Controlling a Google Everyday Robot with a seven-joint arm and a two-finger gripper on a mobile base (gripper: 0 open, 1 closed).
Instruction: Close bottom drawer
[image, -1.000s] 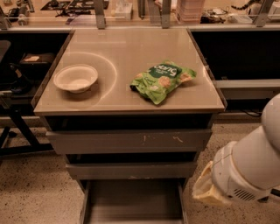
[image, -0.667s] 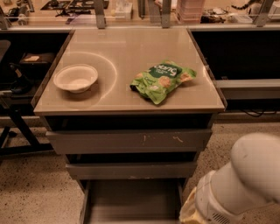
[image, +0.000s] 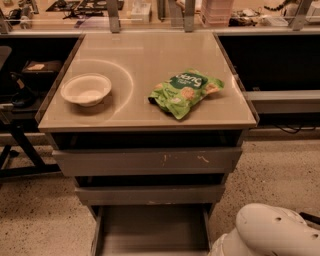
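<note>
The bottom drawer (image: 150, 230) is pulled out toward me at the bottom middle of the camera view, its shallow grey tray interior showing and its front cut off by the frame's lower edge. Above it sit the mid-width grey drawer (image: 150, 194) and the widest drawer front (image: 147, 161) with white scratch marks. Only the white rounded shell of my arm (image: 270, 232) shows, at the bottom right beside the open drawer. The gripper itself is out of view.
The cabinet's tan top (image: 150, 50) carries a white bowl (image: 86, 89) at the left and a green snack bag (image: 184, 91) at the right. Speckled floor lies on both sides. A black stand (image: 20, 140) is at the left, a shelf (image: 280, 100) at the right.
My arm has dropped lower and further out of the frame at the bottom right. The drawers, bowl and bag have not moved.
</note>
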